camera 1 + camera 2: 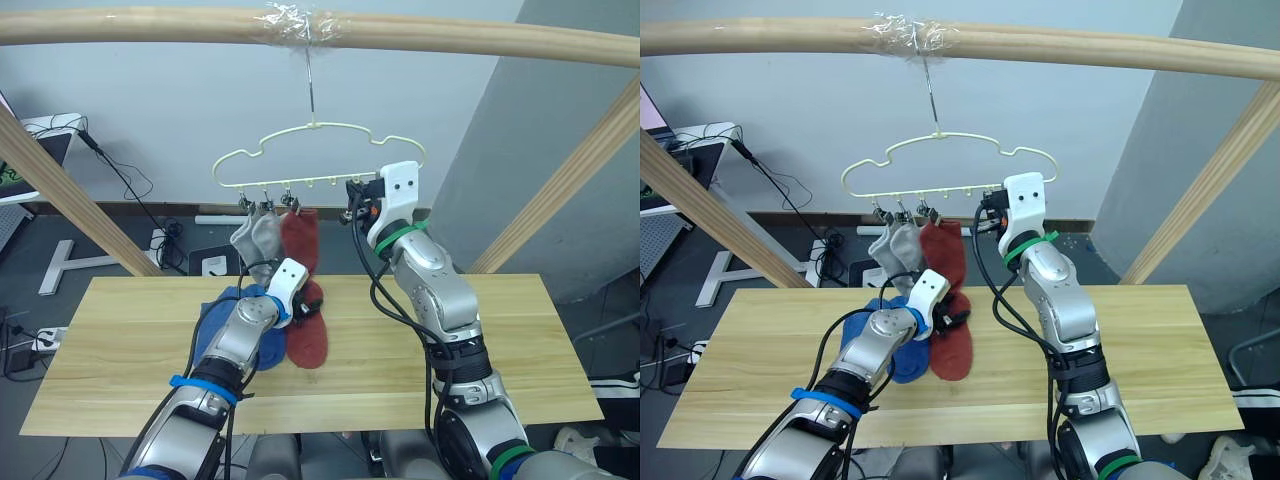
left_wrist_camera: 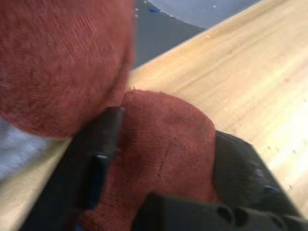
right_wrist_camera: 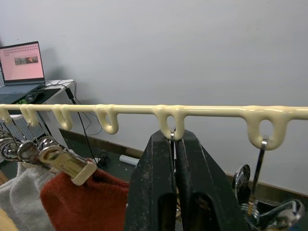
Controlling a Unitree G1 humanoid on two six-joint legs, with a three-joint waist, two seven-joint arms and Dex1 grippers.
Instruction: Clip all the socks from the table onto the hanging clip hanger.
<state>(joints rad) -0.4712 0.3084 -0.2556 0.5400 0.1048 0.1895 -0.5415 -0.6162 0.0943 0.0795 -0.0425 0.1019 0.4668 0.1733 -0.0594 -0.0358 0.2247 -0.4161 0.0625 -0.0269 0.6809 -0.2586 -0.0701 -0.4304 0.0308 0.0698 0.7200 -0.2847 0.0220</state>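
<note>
The pale-yellow clip hanger [image 1: 318,150] hangs by its hook from the wooden pole. Two light grey socks [image 1: 255,238] and one rust-red sock [image 1: 299,238] are clipped to it at its left side. On the table [image 1: 500,330] lie blue socks [image 1: 215,325] and a second rust-red sock [image 1: 308,345]. My left gripper [image 1: 312,300] is low over the table, closing on the top end of that rust-red sock [image 2: 163,144]. My right gripper [image 3: 174,137] is raised to the hanger's lower bar, its fingers [image 3: 154,163] shut on a silver clip under one loop.
The round pole [image 1: 150,25] crosses overhead, with slanted wooden legs [image 1: 70,190] at both sides of the table. A free clip [image 3: 262,211] hangs to the right of the one I hold. A laptop [image 3: 21,62] and cables lie behind on the left.
</note>
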